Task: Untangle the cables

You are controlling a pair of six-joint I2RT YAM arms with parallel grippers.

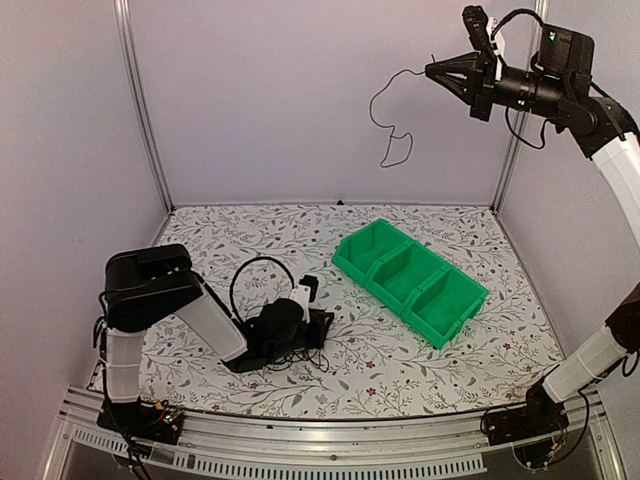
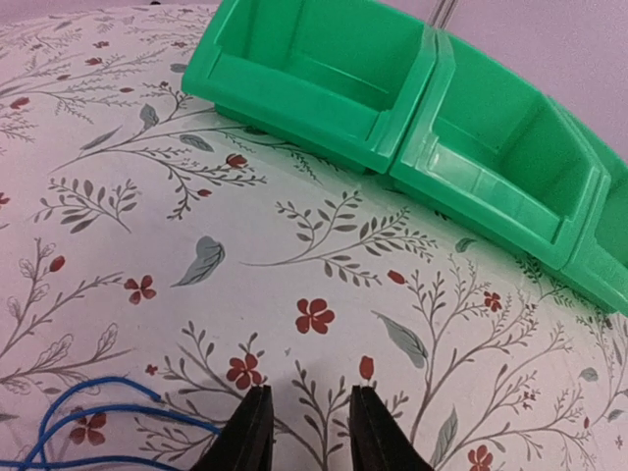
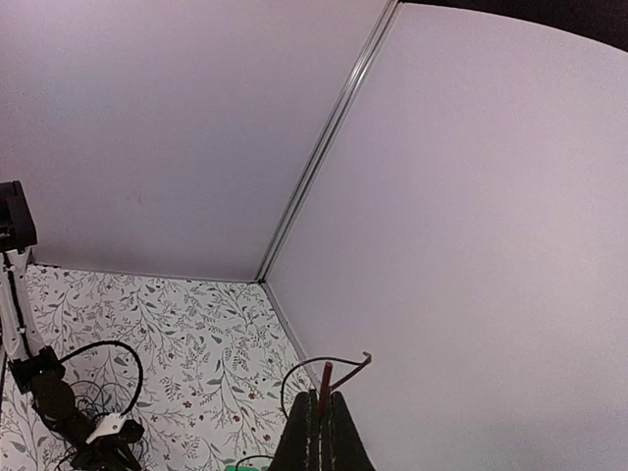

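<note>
Left jaws stand part-way apart, bare table showing in the gap, nothing gripped. That left gripper (image 2: 311, 394) sits low over the floral-print tabletop (image 1: 470, 350). Small tangle of thin black cables (image 1: 305, 358) lies on the table right at it (top view doesn't show whether they touch). Thin blue wire (image 2: 78, 417) loops on the table just left of the fingers in the left wrist view. Beyond: green plastic three-compartment bin (image 1: 410, 280), set diagonally mid-table. Farthest: right gripper (image 1: 432, 70) up high near the back wall, fingers clamped on one thin dark cable (image 1: 371, 105), which hangs free in loose curls, well above the table.
</note>
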